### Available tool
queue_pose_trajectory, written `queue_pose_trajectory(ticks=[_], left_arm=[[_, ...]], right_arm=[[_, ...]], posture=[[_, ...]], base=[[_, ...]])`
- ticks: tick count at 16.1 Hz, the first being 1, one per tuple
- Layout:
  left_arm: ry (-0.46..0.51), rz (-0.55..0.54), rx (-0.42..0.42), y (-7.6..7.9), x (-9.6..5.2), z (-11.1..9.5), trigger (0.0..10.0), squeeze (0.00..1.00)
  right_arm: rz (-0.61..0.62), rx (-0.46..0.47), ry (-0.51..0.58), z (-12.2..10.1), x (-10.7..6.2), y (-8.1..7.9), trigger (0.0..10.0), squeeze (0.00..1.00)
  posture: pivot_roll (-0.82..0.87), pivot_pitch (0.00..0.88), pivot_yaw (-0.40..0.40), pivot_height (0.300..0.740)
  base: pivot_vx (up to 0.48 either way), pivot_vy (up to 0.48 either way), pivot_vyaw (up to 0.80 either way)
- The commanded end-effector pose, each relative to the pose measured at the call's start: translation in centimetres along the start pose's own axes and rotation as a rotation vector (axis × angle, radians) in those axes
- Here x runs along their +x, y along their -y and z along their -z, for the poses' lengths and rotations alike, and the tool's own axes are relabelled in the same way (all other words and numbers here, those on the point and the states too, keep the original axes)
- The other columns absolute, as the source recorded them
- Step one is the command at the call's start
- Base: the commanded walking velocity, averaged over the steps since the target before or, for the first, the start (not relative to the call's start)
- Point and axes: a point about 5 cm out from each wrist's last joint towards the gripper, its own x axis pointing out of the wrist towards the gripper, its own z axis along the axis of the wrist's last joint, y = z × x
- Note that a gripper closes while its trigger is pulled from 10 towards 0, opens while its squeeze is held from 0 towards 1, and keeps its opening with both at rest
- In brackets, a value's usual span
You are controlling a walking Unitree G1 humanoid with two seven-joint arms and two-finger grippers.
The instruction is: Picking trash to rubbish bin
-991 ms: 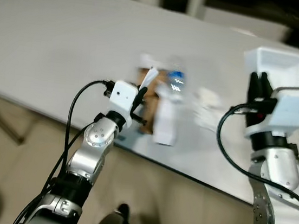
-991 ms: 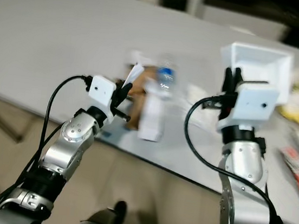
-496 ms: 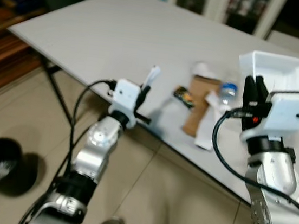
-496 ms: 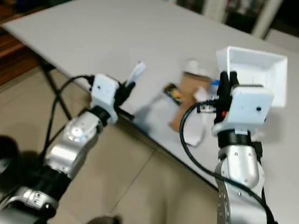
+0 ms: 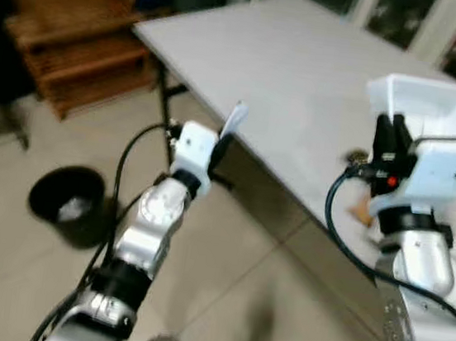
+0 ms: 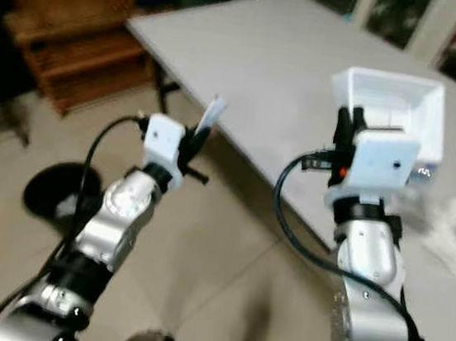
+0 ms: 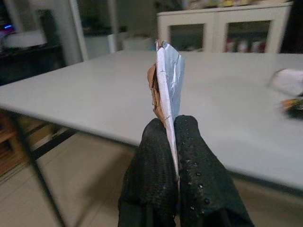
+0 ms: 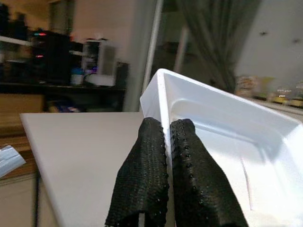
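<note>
Carry step in hand: both arms are loaded and the bin is in sight, nothing dropped yet.

Left pincer (image 7: 171, 142): fingers pressed together on a thin silvery wrapper scrap (image 7: 166, 85), which stands edge-up out of the fingertips. In the head views the scrap (image 5: 233, 120) is held out over the floor, just off the near edge of the grey worktop (image 5: 307, 72).

Right pincer (image 8: 165, 137): fingers closed on the rim of a white foam tray (image 8: 227, 127), one finger either side of the wall. In the head views the tray (image 6: 394, 104) rides up above the worktop on the robot's right.

Black rubbish bin (image 5: 70, 201) sits on the tiled floor, low and to the robot's left, well apart from both pincers. Something pale lies inside it; too blurred to name.

More litter is left on the worktop by the right arm: a pale crumpled piece (image 6: 454, 223), and a brown item (image 5: 362, 212) partly hidden behind the arm.

Judgement: next move calls for closing on the bin, bringing the left pincer over its mouth before parting the fingers. The scrap is light and may drift, so release low. The tray is bulky against the opening; tilt it in edge first.
</note>
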Motion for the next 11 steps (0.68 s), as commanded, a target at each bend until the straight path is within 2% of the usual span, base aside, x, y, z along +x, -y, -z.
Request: queue_pose_trajectory(ticks=[1, 11], left_arm=[[0.002, -0.025, 0.012, -0.36, 0.10, -0.06, 10.0, 0.00], [-0.041, -0.057, -0.004, -0.77, 0.28, 0.56, 10.0, 0.00]], right_arm=[[0.013, -0.011, 0.007, -0.29, 0.03, 0.28, 10.0, 0.00], [0.003, -0.004, 0.006, -0.22, -0.01, 0.04, 10.0, 0.00]], posture=[[0.11, 0.111, -0.002, 0.740], [0.11, 0.103, -0.003, 0.740]], base=[[0.000, 0.000, 0.80], [0.000, 0.000, 0.80]])
